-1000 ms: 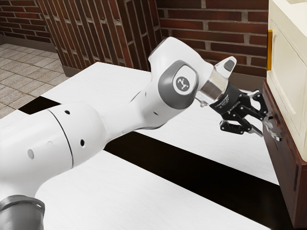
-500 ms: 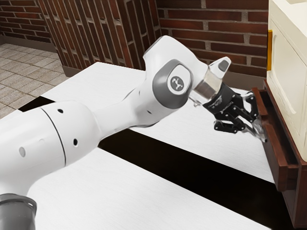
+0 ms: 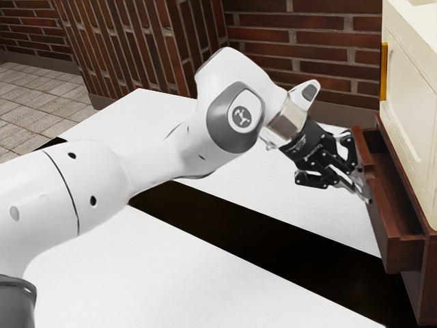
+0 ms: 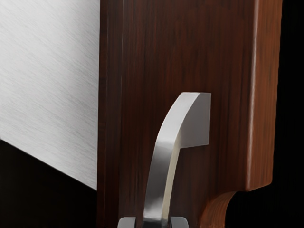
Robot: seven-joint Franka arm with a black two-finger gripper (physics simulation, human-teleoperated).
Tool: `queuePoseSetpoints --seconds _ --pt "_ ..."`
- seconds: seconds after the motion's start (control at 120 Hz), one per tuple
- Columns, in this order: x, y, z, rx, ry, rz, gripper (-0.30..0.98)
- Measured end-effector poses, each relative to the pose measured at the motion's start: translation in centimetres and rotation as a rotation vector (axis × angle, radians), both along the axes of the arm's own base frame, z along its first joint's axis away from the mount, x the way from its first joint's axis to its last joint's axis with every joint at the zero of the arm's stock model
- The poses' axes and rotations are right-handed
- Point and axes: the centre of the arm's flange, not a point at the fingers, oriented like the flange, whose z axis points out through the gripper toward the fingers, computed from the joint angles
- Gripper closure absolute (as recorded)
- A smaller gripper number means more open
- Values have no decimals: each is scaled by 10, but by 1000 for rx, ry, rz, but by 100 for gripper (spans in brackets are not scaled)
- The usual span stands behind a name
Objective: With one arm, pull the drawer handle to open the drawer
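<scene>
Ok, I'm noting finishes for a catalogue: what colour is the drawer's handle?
Silvery grey, like bare metal; the handle shows best in the wrist view.

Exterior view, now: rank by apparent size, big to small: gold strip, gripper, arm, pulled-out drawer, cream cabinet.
1. Arm
2. Cream cabinet, cut off by the picture edge
3. Drawer and gripper: too close to rank, and they partly overlap
4. Gold strip, clearly smallest
</scene>
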Motion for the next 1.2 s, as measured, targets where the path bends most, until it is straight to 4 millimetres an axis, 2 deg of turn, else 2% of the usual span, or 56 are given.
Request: queuePoseSetpoints --seconds 0.658,1.2 --pt "-24 22 -5 28 38 13 69" --pt "-45 59 -3 37 59 58 69"
